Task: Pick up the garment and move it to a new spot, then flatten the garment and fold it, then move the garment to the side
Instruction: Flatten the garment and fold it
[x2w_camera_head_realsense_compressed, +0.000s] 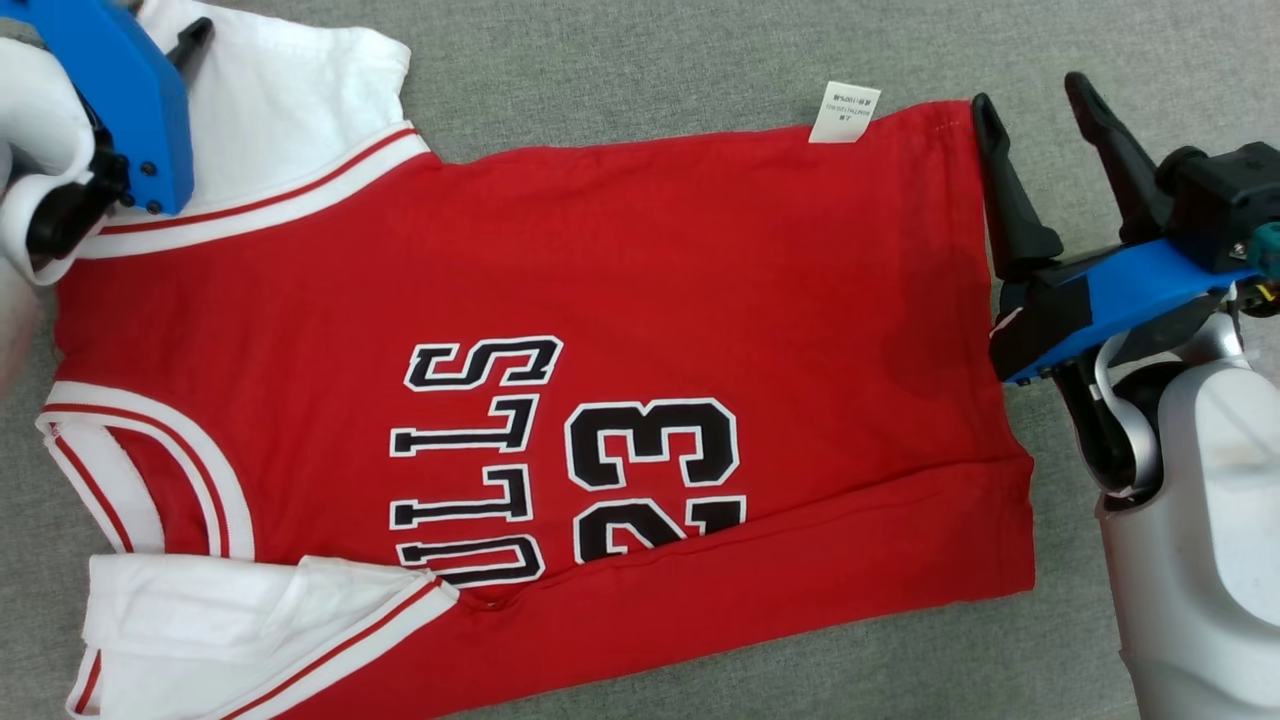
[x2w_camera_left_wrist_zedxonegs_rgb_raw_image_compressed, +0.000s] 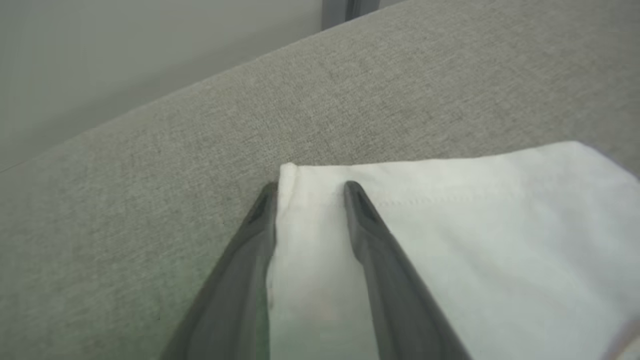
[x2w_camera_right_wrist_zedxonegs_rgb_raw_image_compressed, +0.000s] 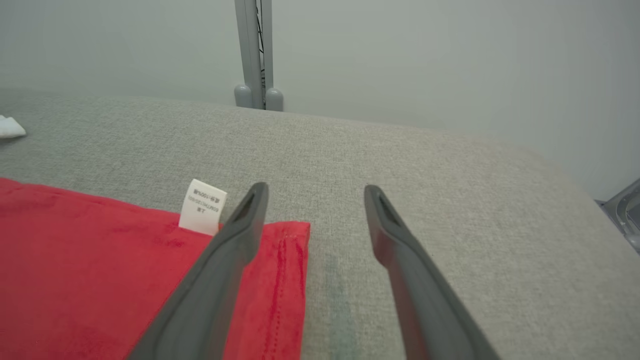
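While the grey cloth table (x2w_camera_right_wrist_zedxonegs_rgb_raw_image_compressed: 425, 200) is running back to a pale wall (x2w_camera_right_wrist_zedxonegs_rgb_raw_image_compressed: 400, 60) and a grey post (x2w_camera_right_wrist_zedxonegs_rgb_raw_image_compressed: 254, 50), the red jersey (x2w_camera_head_realsense_compressed: 650, 260) is lying flat, collar to the left. The left gripper (x2w_camera_left_wrist_zedxonegs_rgb_raw_image_compressed: 310, 187) is straddling its far white sleeve (x2w_camera_left_wrist_zedxonegs_rgb_raw_image_compressed: 475, 225) corner, fingers half apart, grip impossible to judge. The right gripper (x2w_camera_right_wrist_zedxonegs_rgb_raw_image_compressed: 315, 192) is hanging spread wide, one finger over the far hem corner beside the label (x2w_camera_right_wrist_zedxonegs_rgb_raw_image_compressed: 202, 207).

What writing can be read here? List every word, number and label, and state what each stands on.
"ULLS": black letters on the red garment; the word's start is hidden under a fold.
"23": black number on the same garment, partly cut off by the fold.
White tag at the garment's edge: print too small to read.
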